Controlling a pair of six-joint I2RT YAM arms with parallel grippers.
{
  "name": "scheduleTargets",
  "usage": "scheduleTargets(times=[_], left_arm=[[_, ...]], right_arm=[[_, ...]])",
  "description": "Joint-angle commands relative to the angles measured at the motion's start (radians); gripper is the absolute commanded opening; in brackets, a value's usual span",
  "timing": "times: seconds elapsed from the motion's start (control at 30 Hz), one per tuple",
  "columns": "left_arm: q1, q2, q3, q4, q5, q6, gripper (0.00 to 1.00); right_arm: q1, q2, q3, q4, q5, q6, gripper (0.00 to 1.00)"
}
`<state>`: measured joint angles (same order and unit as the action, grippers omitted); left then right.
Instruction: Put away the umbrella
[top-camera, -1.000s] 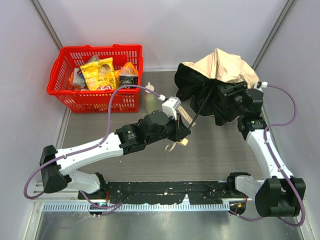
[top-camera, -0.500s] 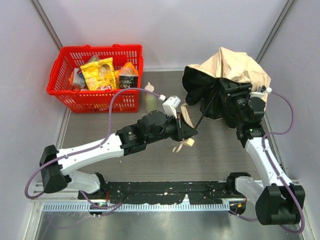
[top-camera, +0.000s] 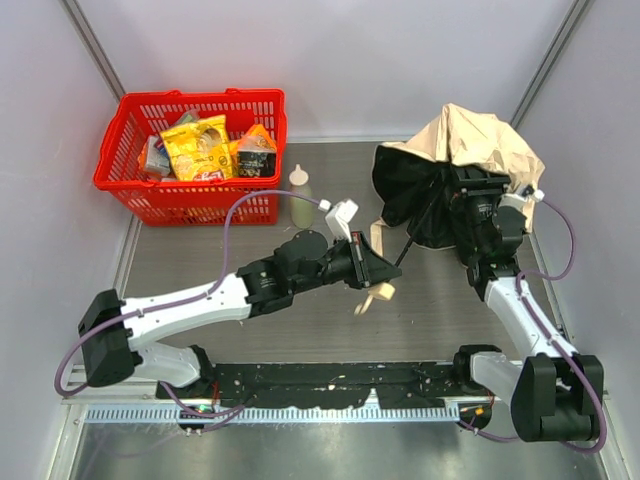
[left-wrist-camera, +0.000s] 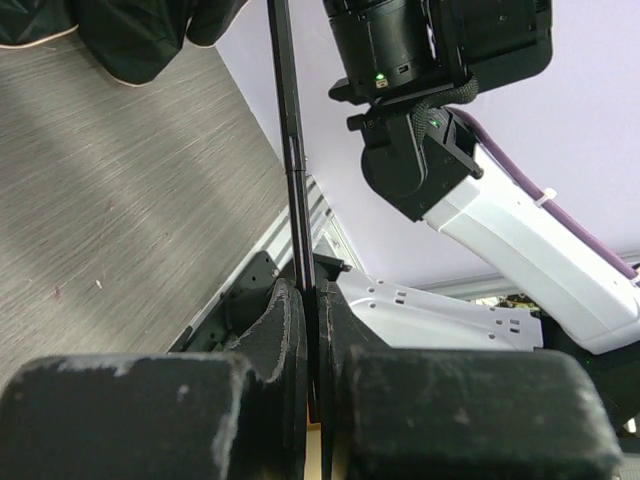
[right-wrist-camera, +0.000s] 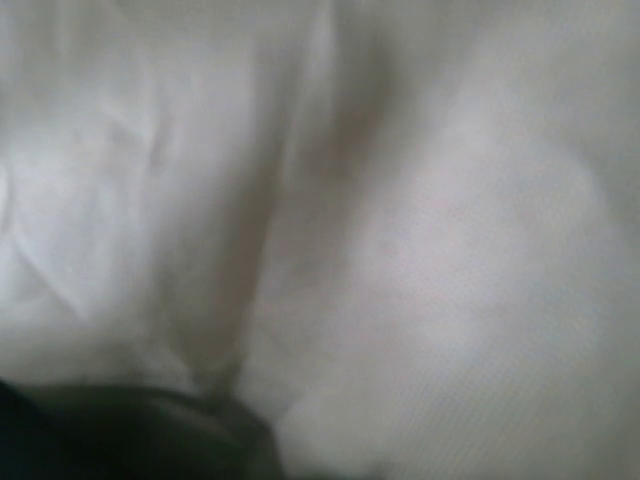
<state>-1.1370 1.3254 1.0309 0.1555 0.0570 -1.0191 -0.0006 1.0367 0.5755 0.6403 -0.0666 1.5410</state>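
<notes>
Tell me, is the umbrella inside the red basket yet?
No, the umbrella is held partly open above the table at the far right, well apart from the red basket, which holds snack packets.

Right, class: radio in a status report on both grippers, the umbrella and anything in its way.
Left gripper shut on umbrella shaft. Right gripper against half-open canopy, state unreadable. Squeeze bottle stands apart, nothing blocking.

A red basket (top-camera: 180, 205) holds what look like snack packets (top-camera: 198, 145), a bottle (top-camera: 301, 197) just beside.
</notes>
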Motion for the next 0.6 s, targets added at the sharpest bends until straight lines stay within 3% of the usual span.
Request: scheduleTargets(times=[0.0,0.17,0.3,0.33,0.4,0.43,0.57], left_arm=[[0.000,-0.078,0.006,0.223,0.001,0.004,0.00],[0.000,-0.080,-0.002,0.230,0.014,-0.001,0.00],[0.000,-0.081,-0.011,0.242,0.023,-0.010,0.00],[0.000,-0.083,-0.014,0.243,0.021,-0.013,0.00],[-0.001,-0.087,-0.017,0.246,0.024,-0.013,0.00],[-0.001,-0.086,-0.018,0.242,0.021,-0.013,0.00],[0.022,-0.075,-0.003,0.181,-0.009,-0.018,0.00]], right_arm=[[0.001,-0.026,-0.019,0.079,0.117,0.001,0.51],[0.001,0.009,-0.002,0.117,0.094,-0.030,0.30],[-0.002,0.034,0.004,0.150,0.082,-0.035,0.37],[-0.002,0.045,0.007,0.163,0.082,-0.039,0.34],[-0.004,0.052,0.012,0.170,0.082,-0.048,0.08],[-0.006,0.057,0.020,0.162,0.044,-0.056,0.01],[0.001,0.051,0.058,0.133,-0.045,-0.128,0.01]])
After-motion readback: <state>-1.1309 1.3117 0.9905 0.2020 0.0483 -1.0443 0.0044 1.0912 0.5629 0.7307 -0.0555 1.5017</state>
